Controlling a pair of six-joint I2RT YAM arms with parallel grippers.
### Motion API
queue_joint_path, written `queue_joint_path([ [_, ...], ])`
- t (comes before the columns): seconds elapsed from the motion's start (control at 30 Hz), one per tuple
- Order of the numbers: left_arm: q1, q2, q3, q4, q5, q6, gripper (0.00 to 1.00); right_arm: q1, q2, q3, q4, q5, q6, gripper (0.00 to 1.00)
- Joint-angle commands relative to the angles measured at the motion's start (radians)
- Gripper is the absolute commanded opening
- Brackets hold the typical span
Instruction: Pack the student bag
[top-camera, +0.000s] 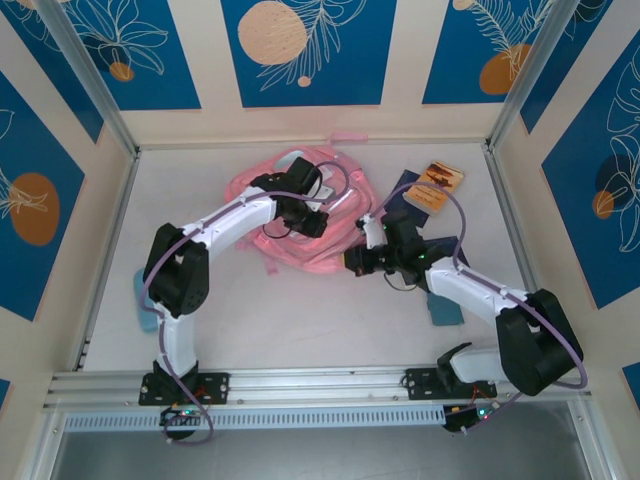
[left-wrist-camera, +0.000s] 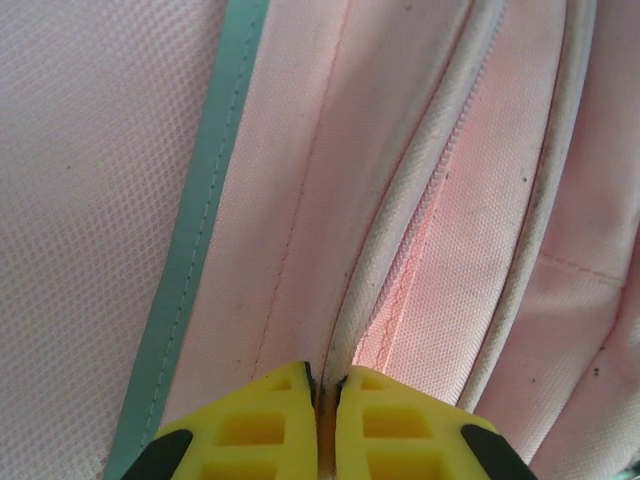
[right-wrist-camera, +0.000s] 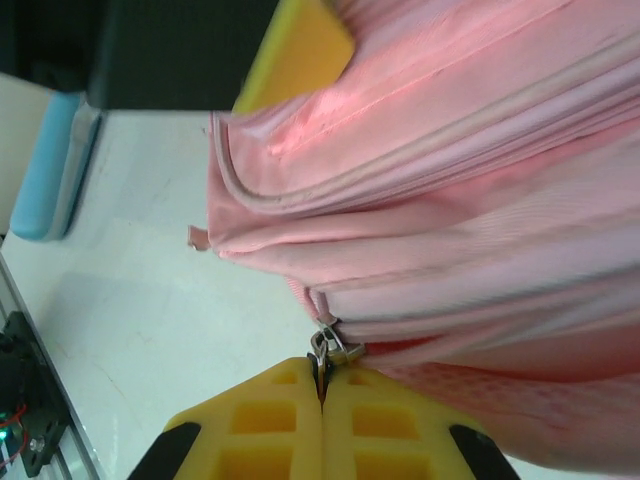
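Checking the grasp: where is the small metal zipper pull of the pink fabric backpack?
Right wrist view, bottom centre: the zipper pull hangs from the backpack, pinched in the shut right gripper.

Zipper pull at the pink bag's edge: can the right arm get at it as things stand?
Probably yes. The right gripper sits right at the zipper pull of the student bag, seemingly shut on its tab, with nothing between them. The left gripper pinches a seam elsewhere.

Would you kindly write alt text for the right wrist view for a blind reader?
The right gripper has its yellow fingers shut on the metal zipper pull of the pink student bag, which lies on a white table; a light blue object sits at the left edge.
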Motion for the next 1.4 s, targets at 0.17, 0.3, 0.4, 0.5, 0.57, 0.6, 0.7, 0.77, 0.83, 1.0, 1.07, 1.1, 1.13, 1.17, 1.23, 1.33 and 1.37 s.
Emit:
queue_joint_path([
  [0.17,0.032,-0.014,-0.029,0.181,-0.007,-0.131,0.01,0.154,0.113,-0.022,0.178,0.023,0.188,0.00],
  [0.3,0.054,-0.070,-0.103,0.211,0.017,-0.113,0.00,0.127,0.064,-0.050,0.177,0.073,0.265,0.05],
  [0.4,0.062,-0.113,-0.155,0.221,0.034,-0.078,0.01,0.076,-0.005,-0.054,0.095,0.098,0.325,0.22],
  [0.5,0.066,-0.156,-0.196,0.234,0.047,-0.053,0.00,-0.002,-0.070,-0.046,0.006,0.073,0.373,0.43],
  [0.57,0.066,-0.186,-0.220,0.245,0.046,-0.045,0.00,-0.066,-0.100,-0.037,-0.038,0.039,0.405,0.53],
  [0.6,0.067,-0.198,-0.228,0.249,0.045,-0.044,0.00,-0.096,-0.106,-0.030,-0.054,0.019,0.423,0.57],
  [0.7,0.071,-0.233,-0.249,0.263,0.034,-0.043,0.00,-0.176,-0.098,0.002,-0.083,-0.055,0.470,0.66],
  [0.77,0.072,-0.253,-0.259,0.272,0.037,-0.046,0.00,-0.203,-0.073,0.032,-0.084,-0.095,0.481,0.69],
  [0.83,0.072,-0.267,-0.264,0.281,0.041,-0.051,0.00,-0.214,-0.041,0.060,-0.060,-0.130,0.485,0.71],
  [1.0,0.072,-0.278,-0.270,0.285,0.043,-0.053,0.00,-0.217,0.068,0.104,0.041,-0.221,0.538,0.72],
  [1.07,0.072,-0.283,-0.275,0.288,0.041,-0.056,0.00,-0.216,0.109,0.098,0.106,-0.238,0.569,0.73],
  [1.1,0.072,-0.285,-0.278,0.290,0.041,-0.057,0.00,-0.214,0.125,0.094,0.133,-0.243,0.577,0.73],
  [1.13,0.072,-0.286,-0.279,0.291,0.041,-0.058,0.00,-0.211,0.142,0.095,0.154,-0.245,0.583,0.75],
  [1.17,0.072,-0.287,-0.281,0.292,0.041,-0.059,0.00,-0.209,0.161,0.101,0.171,-0.249,0.587,0.76],
  [1.23,0.072,-0.286,-0.279,0.289,0.043,-0.061,0.00,-0.204,0.191,0.108,0.210,-0.267,0.593,0.77],
  [1.33,0.072,-0.293,-0.280,0.282,0.040,-0.081,0.00,-0.196,0.227,0.117,0.302,-0.316,0.602,0.76],
  [1.37,0.075,-0.297,-0.273,0.267,0.047,-0.101,0.00,-0.191,0.240,0.125,0.327,-0.332,0.603,0.76],
])
